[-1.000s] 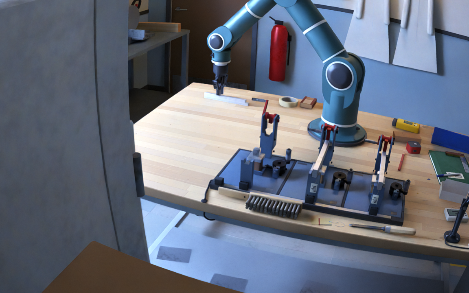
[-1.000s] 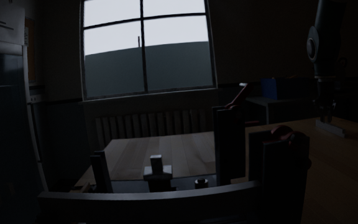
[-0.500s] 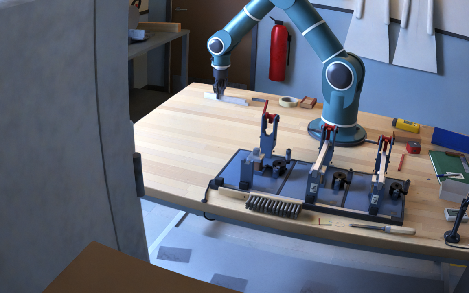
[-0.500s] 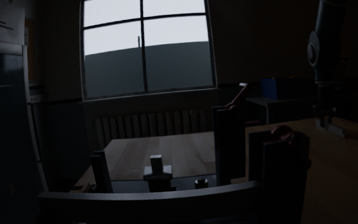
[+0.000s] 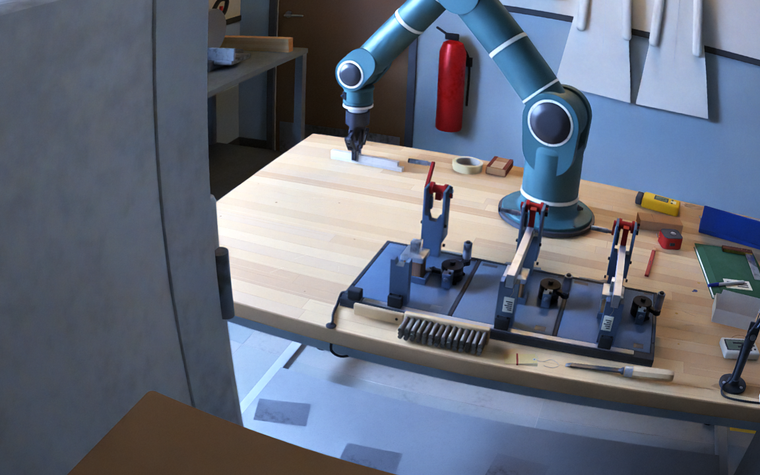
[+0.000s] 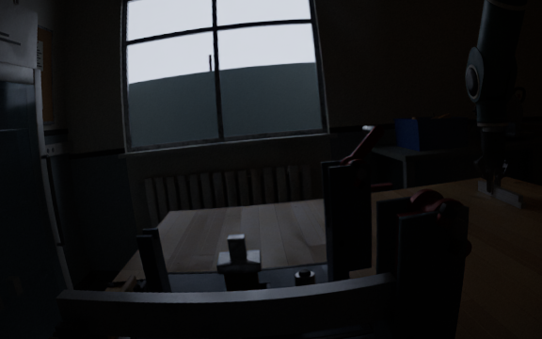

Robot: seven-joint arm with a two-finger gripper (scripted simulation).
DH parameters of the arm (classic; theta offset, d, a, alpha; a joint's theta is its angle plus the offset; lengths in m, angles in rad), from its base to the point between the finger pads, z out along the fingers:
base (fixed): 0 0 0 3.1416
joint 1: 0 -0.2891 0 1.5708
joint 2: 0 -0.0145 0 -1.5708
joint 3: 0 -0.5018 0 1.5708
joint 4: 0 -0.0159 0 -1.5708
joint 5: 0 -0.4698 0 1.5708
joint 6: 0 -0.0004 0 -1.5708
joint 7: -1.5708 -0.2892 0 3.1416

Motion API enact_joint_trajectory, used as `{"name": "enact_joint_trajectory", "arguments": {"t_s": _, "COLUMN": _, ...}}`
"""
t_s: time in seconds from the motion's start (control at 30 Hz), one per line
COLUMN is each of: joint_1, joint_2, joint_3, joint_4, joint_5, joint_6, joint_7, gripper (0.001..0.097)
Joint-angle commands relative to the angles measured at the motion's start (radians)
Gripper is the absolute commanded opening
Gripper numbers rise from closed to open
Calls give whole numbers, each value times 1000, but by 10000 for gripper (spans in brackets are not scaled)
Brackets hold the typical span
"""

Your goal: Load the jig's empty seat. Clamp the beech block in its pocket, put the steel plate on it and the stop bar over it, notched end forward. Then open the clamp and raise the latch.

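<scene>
The pale stop bar (image 5: pixel 366 159) lies flat at the far left corner of the bench, its left part covered by my gripper (image 5: pixel 354 152), whose fingers are down on the bar and gripping it. The bar shows dimly from the second side camera as a light strip (image 6: pixel 500 194) under the gripper (image 6: pixel 492 181). The jig (image 5: pixel 501 295) sits near the front edge with three seats. In the left seat (image 5: pixel 424 266) a beech block sits in the pocket and the red-tipped latch (image 5: pixel 434 189) stands raised. The steel plate is too small to make out.
A grey cabinet (image 5: pixel 87 224) fills the left foreground. A wire brush (image 5: pixel 430 329) and a chisel (image 5: pixel 622 370) lie in front of the jig. A tape roll (image 5: pixel 467 165) and small block (image 5: pixel 499 166) sit right of the bar, with the arm's base (image 5: pixel 548 207) behind the jig.
</scene>
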Motion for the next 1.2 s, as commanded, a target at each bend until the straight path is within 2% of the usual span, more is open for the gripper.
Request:
{"name": "enact_joint_trajectory", "arguments": {"t_s": 0.0, "joint_1": 0, "joint_2": 0, "joint_3": 0, "joint_4": 0, "joint_5": 0, "joint_6": 0, "joint_7": 0, "gripper": 175}}
{"name": "enact_joint_trajectory", "arguments": {"t_s": 0.17, "joint_1": 0, "joint_2": 0, "joint_3": 0, "joint_4": 0, "joint_5": 0, "joint_6": -1, "joint_7": 0, "gripper": 80}}
{"name": "enact_joint_trajectory", "arguments": {"t_s": 0.57, "joint_1": 0, "joint_2": -4, "joint_3": 0, "joint_4": 0, "joint_5": 0, "joint_6": 4, "joint_7": 0, "gripper": 80}}
{"name": "enact_joint_trajectory", "arguments": {"t_s": 1.17, "joint_1": 0, "joint_2": -70, "joint_3": 0, "joint_4": -8, "joint_5": -2, "joint_6": 76, "joint_7": 2, "gripper": 80}}
